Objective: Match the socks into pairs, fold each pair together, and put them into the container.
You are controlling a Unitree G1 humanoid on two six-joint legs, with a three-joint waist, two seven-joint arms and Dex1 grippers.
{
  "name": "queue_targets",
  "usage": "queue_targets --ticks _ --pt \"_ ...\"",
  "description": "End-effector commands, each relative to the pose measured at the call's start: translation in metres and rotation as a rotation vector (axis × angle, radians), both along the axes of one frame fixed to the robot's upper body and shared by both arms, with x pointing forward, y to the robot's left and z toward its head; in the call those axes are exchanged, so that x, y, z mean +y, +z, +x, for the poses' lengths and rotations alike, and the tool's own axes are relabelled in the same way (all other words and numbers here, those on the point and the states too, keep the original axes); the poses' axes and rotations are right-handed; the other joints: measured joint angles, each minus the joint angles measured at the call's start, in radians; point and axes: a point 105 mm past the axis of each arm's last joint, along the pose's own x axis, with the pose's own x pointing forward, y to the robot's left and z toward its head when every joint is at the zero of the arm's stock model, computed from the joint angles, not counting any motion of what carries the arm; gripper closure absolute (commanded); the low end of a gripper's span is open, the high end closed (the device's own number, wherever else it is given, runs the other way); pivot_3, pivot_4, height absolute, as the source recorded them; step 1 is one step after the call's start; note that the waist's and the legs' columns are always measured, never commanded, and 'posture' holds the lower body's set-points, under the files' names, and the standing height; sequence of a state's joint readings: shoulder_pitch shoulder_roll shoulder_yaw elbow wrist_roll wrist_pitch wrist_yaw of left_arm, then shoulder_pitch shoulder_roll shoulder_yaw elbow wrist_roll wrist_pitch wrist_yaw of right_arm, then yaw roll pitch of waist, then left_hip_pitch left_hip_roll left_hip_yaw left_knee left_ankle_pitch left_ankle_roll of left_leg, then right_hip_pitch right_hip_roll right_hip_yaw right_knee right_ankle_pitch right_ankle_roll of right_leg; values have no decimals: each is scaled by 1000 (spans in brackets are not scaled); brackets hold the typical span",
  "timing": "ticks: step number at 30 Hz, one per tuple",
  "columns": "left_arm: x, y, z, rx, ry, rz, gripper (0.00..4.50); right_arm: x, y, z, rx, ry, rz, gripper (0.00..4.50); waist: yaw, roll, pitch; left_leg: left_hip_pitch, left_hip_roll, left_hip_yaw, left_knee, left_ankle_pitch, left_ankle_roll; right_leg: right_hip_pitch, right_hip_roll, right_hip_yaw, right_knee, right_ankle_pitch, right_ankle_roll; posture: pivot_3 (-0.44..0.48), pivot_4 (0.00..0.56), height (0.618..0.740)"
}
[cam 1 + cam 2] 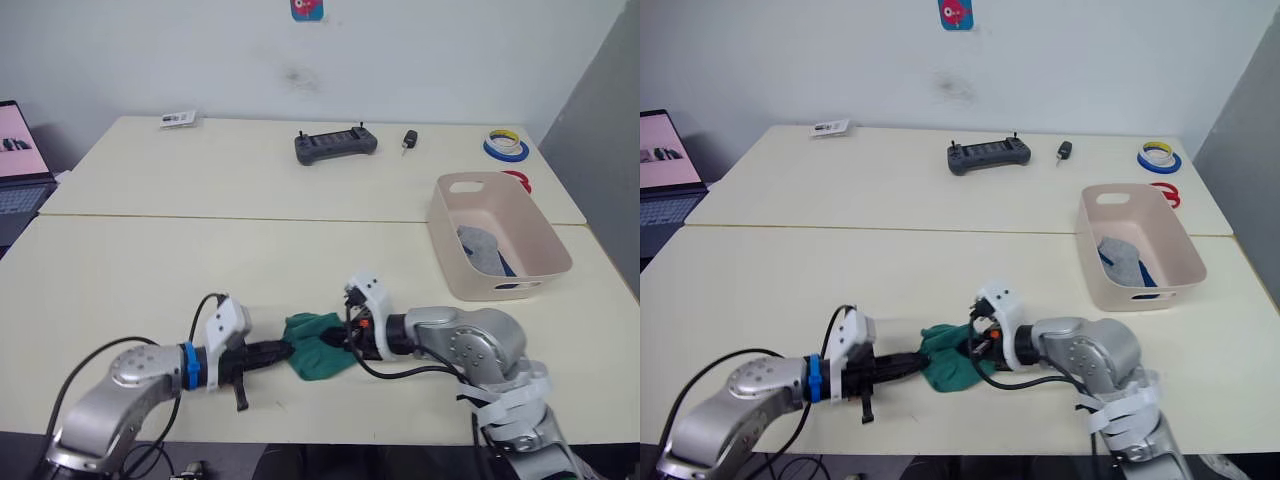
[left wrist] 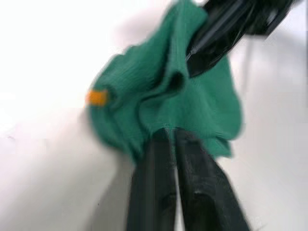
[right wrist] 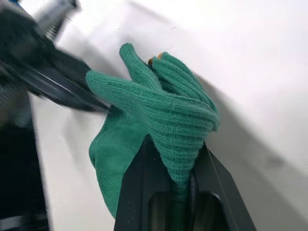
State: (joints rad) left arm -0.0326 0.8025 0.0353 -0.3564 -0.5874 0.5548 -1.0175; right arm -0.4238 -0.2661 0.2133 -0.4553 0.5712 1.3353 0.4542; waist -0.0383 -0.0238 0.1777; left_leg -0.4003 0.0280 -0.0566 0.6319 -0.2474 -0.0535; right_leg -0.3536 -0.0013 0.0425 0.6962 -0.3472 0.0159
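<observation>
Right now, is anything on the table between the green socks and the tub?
Nothing visible. Both grippers, left and right, are shut on the green socks, and the table from there to the tub is bare.

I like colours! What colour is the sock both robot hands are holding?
Green knitted sock, with a small orange-yellow mark; clearest in the right wrist view.

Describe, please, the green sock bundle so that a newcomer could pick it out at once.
Start at the near edge of the cream table, in front of the pink tub that holds grey and blue socks. There the left end effector and the right end effector meet from opposite sides, both shut on the green socks. It is the only green thing on the table, crumpled, with a small yellow mark.
</observation>
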Motion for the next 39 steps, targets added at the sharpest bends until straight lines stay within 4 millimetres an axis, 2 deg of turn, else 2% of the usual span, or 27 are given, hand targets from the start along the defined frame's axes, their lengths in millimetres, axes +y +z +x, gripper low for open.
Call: queue_targets --ticks 1,5,10,12,15,20,22,26,29,35,39 --pt "-19 43 7 -106 -110 -46 3004 -11 15 -5 -91 5 38 4470 3 0 0 0 0 1 0 0 0 0 0 0 0 0 0 0 150 740" --pt "-51 82 23 -215 -214 -69 1697 -33 16 -17 -132 -12 16 4470 9 -1 1 -1 -1 2 0 0 0 0 1 0 -1 0 0 0 150 740" --pt "-93 107 42 -324 -293 -73 74 -59 28 -38 -213 -13 3 4470 7 -2 1 -1 -2 3 0 0 0 1 3 0 -3 0 0 0 150 740" --pt "-107 112 48 -344 -306 -91 0 -71 38 -42 -251 -23 -4 4470 5 -2 1 -1 -2 4 1 0 0 1 4 0 -2 0 1 0 150 740" --pt "-117 113 52 -350 -328 -105 0 -88 50 -43 -284 -64 -11 4470 1 -2 2 0 -1 4 2 0 0 1 7 1 -2 0 0 0 150 740" --pt "-127 117 49 -339 -385 -126 0 -154 102 -33 -423 -240 -112 4470 8 0 3 -1 -1 5 3 0 0 1 10 1 -1 0 0 0 150 740" --pt "-126 116 49 -339 -394 -118 0 -169 120 -27 -477 -286 -145 4470 7 -1 4 -1 -1 6 3 0 0 2 10 2 -1 0 0 0 150 740" --pt "-126 116 47 -337 -401 -124 0 -196 155 -9 -637 -345 -259 4470 7 0 4 -1 -1 7 4 0 0 2 11 3 -2 0 0 0 150 740" --pt "-126 117 44 -337 -402 -133 0 -212 170 17 -811 -361 -431 4470 6 0 4 -1 -1 8 5 0 0 2 10 3 -2 0 0 0 150 740" --pt "-126 117 42 -340 -384 -137 0 -226 162 71 -1056 -226 -754 4470 4 0 5 -1 1 9 9 0 0 2 10 4 -1 0 0 0 150 740" --pt "-127 118 40 -342 -377 -145 0 -223 129 93 -1105 -13 -920 4470 6 1 5 -2 1 9 9 1 -2 2 9 4 -1 0 0 0 150 740"
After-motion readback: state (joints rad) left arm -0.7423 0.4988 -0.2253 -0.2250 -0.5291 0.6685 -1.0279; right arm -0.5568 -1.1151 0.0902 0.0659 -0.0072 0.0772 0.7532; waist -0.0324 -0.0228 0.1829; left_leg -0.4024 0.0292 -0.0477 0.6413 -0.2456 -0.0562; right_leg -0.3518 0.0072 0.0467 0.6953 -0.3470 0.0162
